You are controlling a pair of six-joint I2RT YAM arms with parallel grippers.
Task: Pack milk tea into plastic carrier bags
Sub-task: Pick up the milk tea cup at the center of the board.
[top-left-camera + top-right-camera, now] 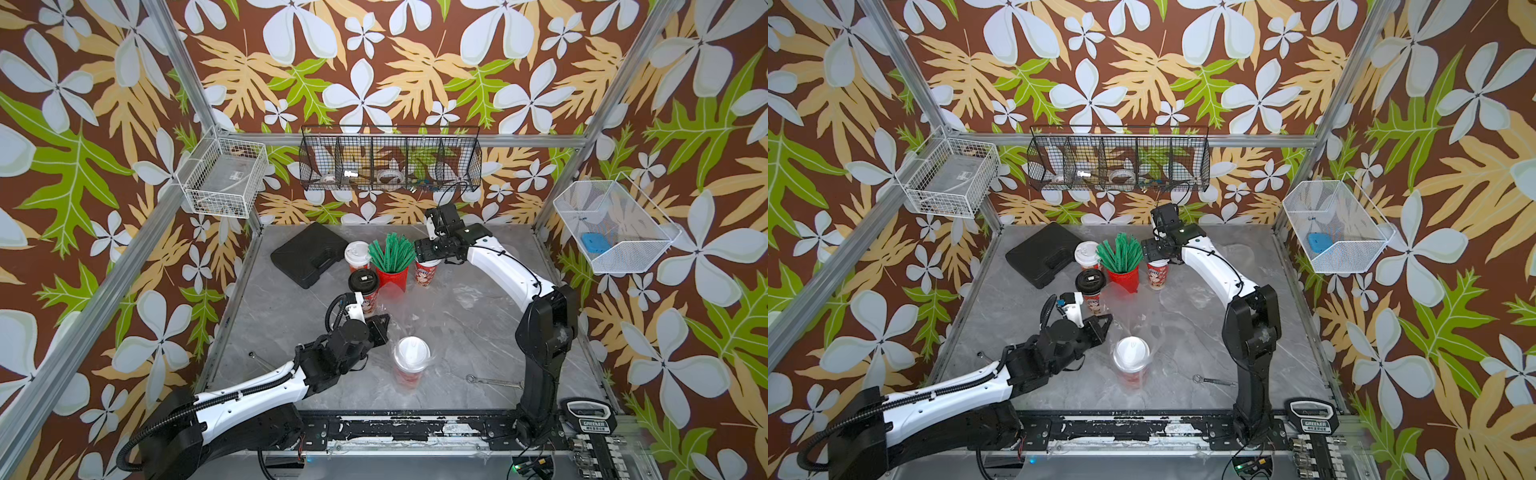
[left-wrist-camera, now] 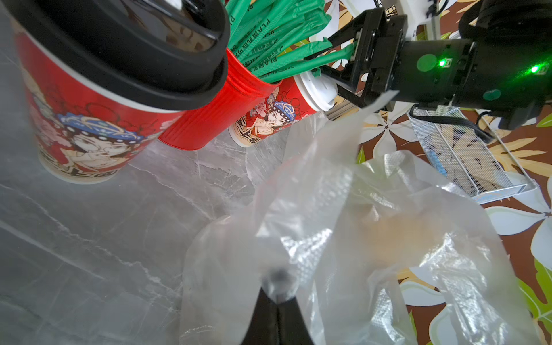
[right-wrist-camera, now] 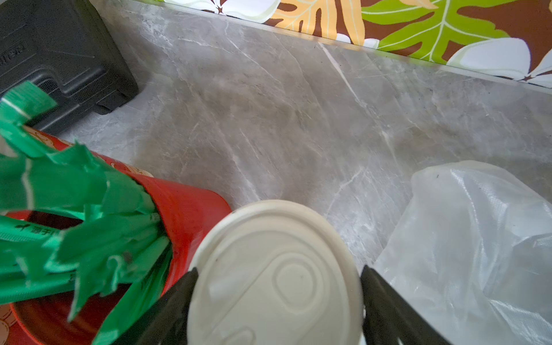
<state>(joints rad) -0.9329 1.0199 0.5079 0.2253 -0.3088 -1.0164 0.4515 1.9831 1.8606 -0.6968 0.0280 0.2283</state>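
Four red printed milk tea cups show in both top views. One white-lidded cup [image 1: 411,357] stands at the front centre inside a clear plastic carrier bag [image 1: 397,332]. My left gripper [image 1: 385,321] is shut on that bag's upper edge [image 2: 343,224], and its jaws [image 2: 279,288] pinch the film. The black-lidded cup [image 1: 364,283] stands just behind it. Another white-lidded cup [image 1: 356,252] stands at the back. My right gripper [image 1: 428,257] sits over the fourth cup [image 3: 274,277] with a finger against each side of its white lid. A second clear bag [image 3: 478,239] lies beside that cup.
A red pot of green straws [image 1: 391,266] stands close between the cups, touching distance from my right gripper. A black case [image 1: 309,253] lies at the back left. A wrench [image 1: 494,381] lies front right. Wire baskets [image 1: 390,164] hang on the walls.
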